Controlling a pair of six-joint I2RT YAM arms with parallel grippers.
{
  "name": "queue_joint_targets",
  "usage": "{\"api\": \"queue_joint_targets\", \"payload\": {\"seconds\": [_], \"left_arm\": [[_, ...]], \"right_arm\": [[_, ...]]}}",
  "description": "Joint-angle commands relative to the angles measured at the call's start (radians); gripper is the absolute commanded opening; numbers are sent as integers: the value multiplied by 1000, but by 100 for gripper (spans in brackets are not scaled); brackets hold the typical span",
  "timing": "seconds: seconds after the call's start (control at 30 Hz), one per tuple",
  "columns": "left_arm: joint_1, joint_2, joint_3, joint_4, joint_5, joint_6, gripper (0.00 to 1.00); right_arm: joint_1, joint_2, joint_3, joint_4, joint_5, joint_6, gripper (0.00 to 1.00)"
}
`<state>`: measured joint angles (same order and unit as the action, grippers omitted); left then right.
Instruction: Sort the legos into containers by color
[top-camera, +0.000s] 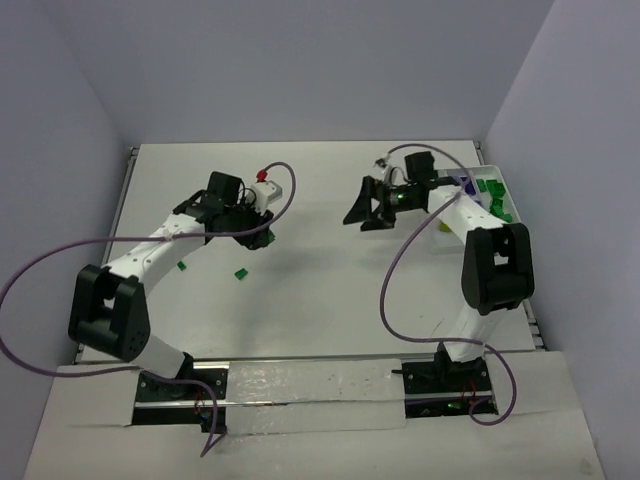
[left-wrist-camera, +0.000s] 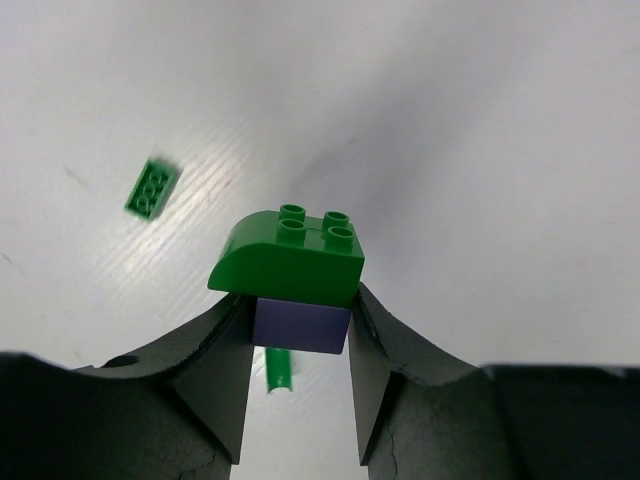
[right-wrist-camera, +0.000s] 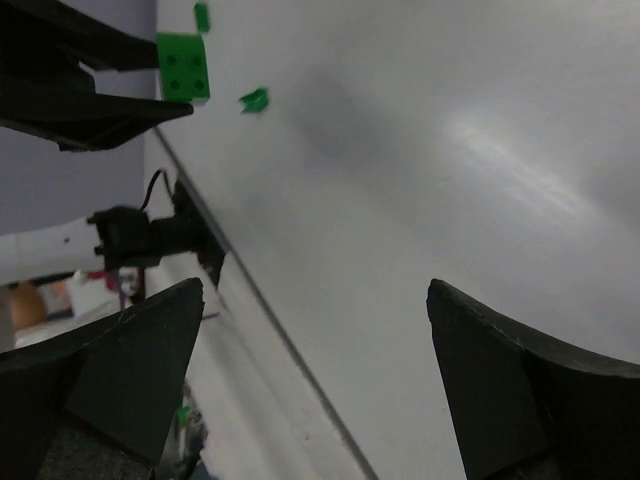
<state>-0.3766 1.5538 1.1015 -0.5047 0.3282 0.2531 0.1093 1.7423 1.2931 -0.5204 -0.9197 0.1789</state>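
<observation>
Table (top-camera: 320, 190): white work surface. It carries the tray at its far right corner.
Tray (top-camera: 494, 172): the only container in view, and the landmark for all places below. It is white with a low rim.
Left gripper (left-wrist-camera: 300, 310): well apart from the tray, toward the table's left half. Its fingers are closed against both sides of the purple block.
Right gripper (right-wrist-camera: 315, 295): near the tray, between it and the left gripper. Its fingers are spread wide with nothing between them.
Purple block (left-wrist-camera: 300, 325): pinched in the left gripper, well apart from the tray. It is clear of the table.
Green curved brick (left-wrist-camera: 290, 255): sits directly on top of the purple block, studs up.
Sorted legos (top-camera: 497, 205): several green pieces and at least one purple piece lie inside the tray. The count is too small to read.
Loose green brick (top-camera: 240, 272): on the table, well apart from the tray and near the left gripper.
Second loose green brick (top-camera: 181, 265): on the table, farther from the tray than the first.
Progress: judged partly done, since some legos are in the tray and at least four pieces are outside it.
Open point: the held pair joins two colours, so it probably has to be separated before binning.
</observation>
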Motion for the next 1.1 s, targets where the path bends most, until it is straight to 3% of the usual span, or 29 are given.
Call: {"api": "queue_joint_targets", "payload": {"seconds": [0.0, 0.23, 0.67, 0.87, 0.97, 1.07], "left_arm": [[-96, -127, 14, 47, 89, 38, 0], [-217, -176, 33, 22, 124, 40, 0], [-279, -150, 98, 1, 147, 27, 0], [-286, -146, 103, 1, 146, 25, 0], [-286, -144, 101, 9, 143, 20, 0], [-286, -143, 100, 14, 137, 18, 0]], "right_arm": [[121, -95, -70, 246, -206, 213, 100], [216, -50, 7, 227, -226, 226, 100], [319, 15, 13, 231, -287, 211, 96], [341, 34, 31, 244, -323, 225, 78], [347, 36, 16, 267, -339, 247, 58], [349, 41, 18, 278, -353, 260, 51]]}}
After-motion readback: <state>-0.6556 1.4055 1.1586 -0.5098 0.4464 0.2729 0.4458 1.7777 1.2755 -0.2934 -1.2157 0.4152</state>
